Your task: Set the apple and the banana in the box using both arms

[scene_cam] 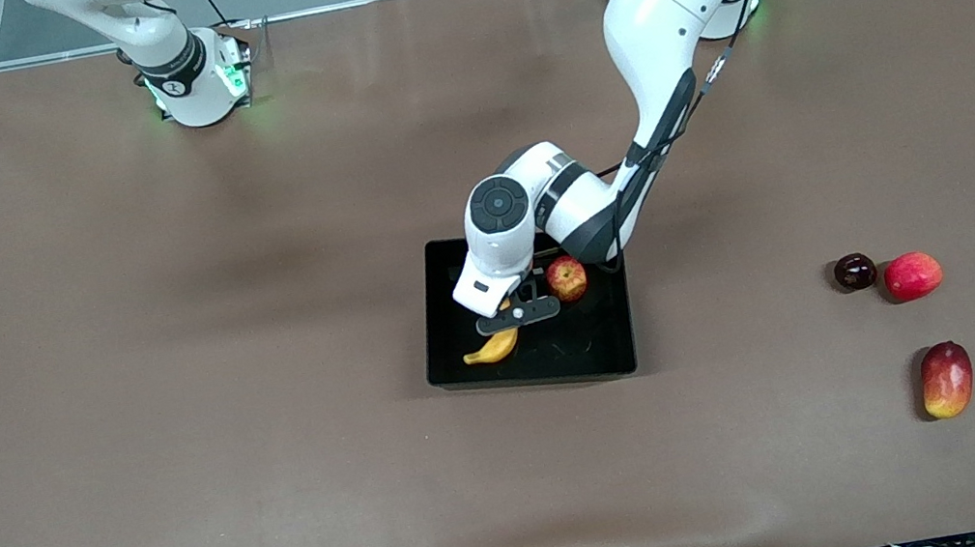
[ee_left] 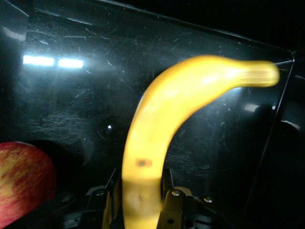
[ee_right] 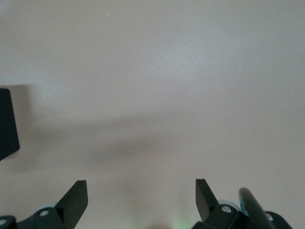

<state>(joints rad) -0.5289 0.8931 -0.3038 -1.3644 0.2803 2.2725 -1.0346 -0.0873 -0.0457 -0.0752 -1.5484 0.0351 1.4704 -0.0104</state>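
The black box (scene_cam: pixel 438 320) sits mid-table. The red-and-yellow apple (scene_cam: pixel 566 278) lies in it, at the corner toward the left arm's base. My left gripper (scene_cam: pixel 516 315) is down inside the box, opening around one end of the yellow banana (scene_cam: pixel 494 348). The banana's free end points toward the box's left wall in the front view. In the left wrist view the banana (ee_left: pixel 162 119) stands between my fingers (ee_left: pixel 177 205) over the scratched box floor (ee_left: pixel 71 105), with the apple (ee_left: pixel 21 181) beside it. My right gripper (ee_right: pixel 141 191) is open and empty over bare table, and it shows at the left edge of the front view.
Three other fruits lie toward the left arm's end of the table: a dark plum-like fruit (scene_cam: pixel 855 271), a pinkish-red round fruit (scene_cam: pixel 912 276) beside it, and an oblong red-yellow mango-like fruit (scene_cam: pixel 946 379) nearer the front camera. A black corner (ee_right: pixel 7 124) shows at the right wrist view's edge.
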